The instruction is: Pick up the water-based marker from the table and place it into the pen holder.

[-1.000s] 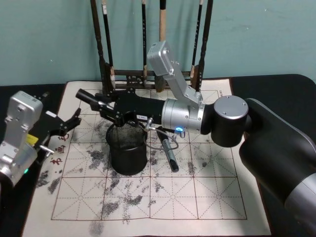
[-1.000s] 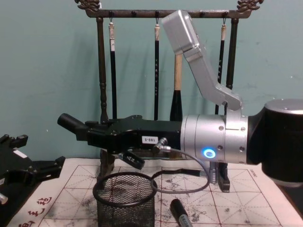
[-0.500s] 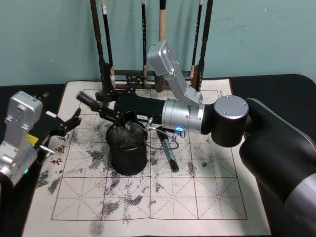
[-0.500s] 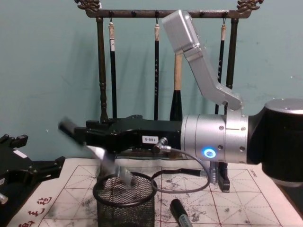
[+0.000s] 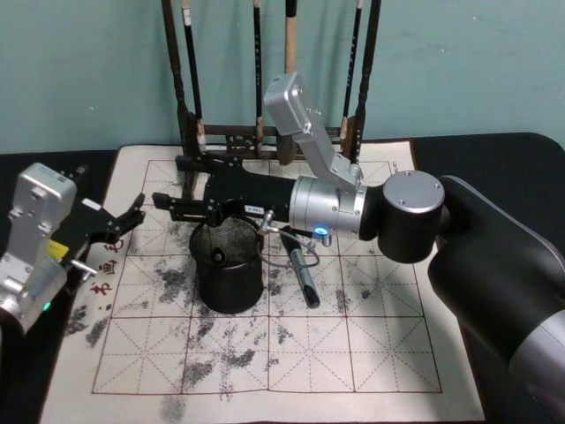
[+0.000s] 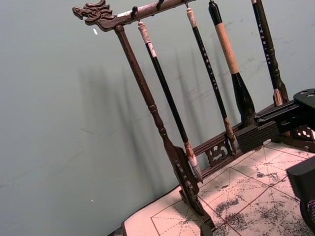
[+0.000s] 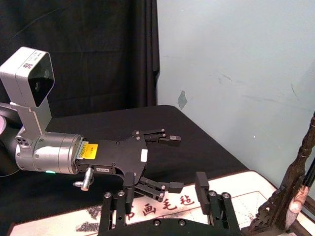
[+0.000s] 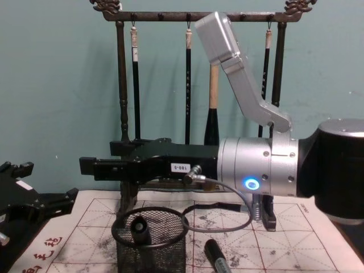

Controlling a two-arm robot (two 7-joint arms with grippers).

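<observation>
The black mesh pen holder [image 5: 231, 287] [image 8: 154, 257] stands on the ink-stained practice mat. A black water-based marker [image 5: 216, 256] [image 8: 139, 228] leans inside it, its end showing just below the rim. My right gripper [image 5: 173, 182] [image 8: 98, 157] hovers open just above the holder's far-left rim, holding nothing. A second dark marker [image 5: 304, 276] [image 8: 217, 256] lies on the mat right of the holder. My left gripper [image 5: 129, 216] [image 7: 171, 163] rests open at the mat's left edge.
A tall dark wooden brush rack [image 5: 265, 132] [image 8: 187, 17] [image 6: 147, 98] with several hanging brushes stands behind the holder, close to my right arm. The paper mat [image 5: 309, 353] has bare room toward the front. Black cloth covers the table around it.
My right gripper held the marker slanted above the holder. Its jaws opened, and the marker tipped and dropped into the pen holder. The left arm stayed still.
</observation>
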